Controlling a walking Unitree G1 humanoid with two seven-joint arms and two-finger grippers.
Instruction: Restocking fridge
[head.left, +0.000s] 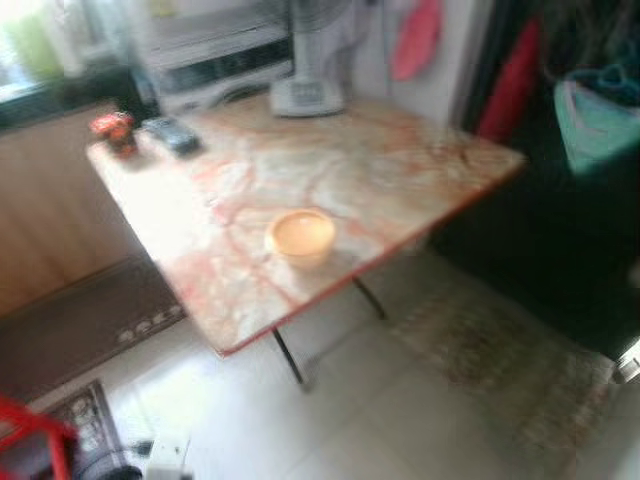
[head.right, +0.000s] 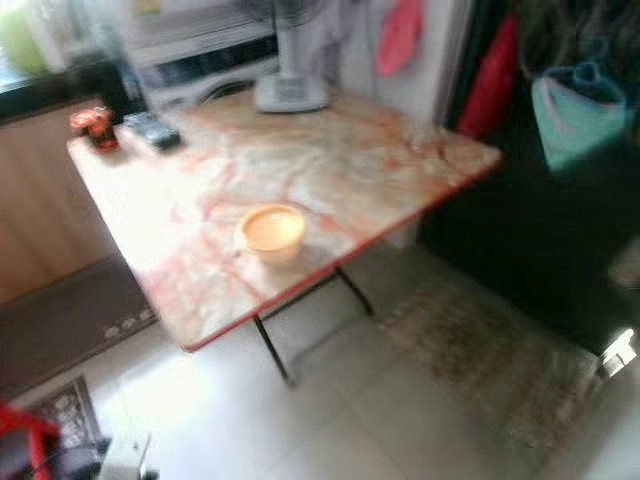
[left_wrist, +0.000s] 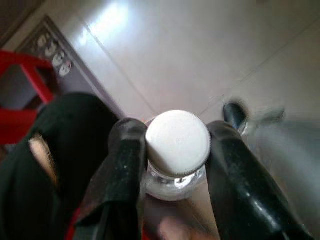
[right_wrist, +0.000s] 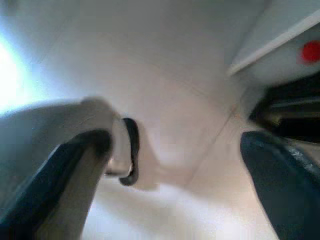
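Between my left end effector's (left_wrist: 177, 165) fingers (left_wrist: 125, 170) I see a white-capped clear bottle (left_wrist: 176, 145), pinched just under its cap above the tiled floor (left_wrist: 200, 55). My right end effector (right_wrist: 170, 165) is spread wide, holding nothing. Ahead, at twelve o'clock, a marble surface (head.left: 390, 170) carries a yellow bowl (head.left: 300, 237) near its front edge.

A folding table (head.left: 380, 170) with a pink-veined marble top stands on the pale tiled floor (head.left: 400, 420). An orange bowl (head.left: 300, 237) sits near its front edge. At the far left corner lie a small red object (head.left: 113, 131) and a dark remote (head.left: 171, 134); a fan base (head.left: 306, 95) stands at the back. Rugs (head.left: 500, 360) lie on the floor beside the table.
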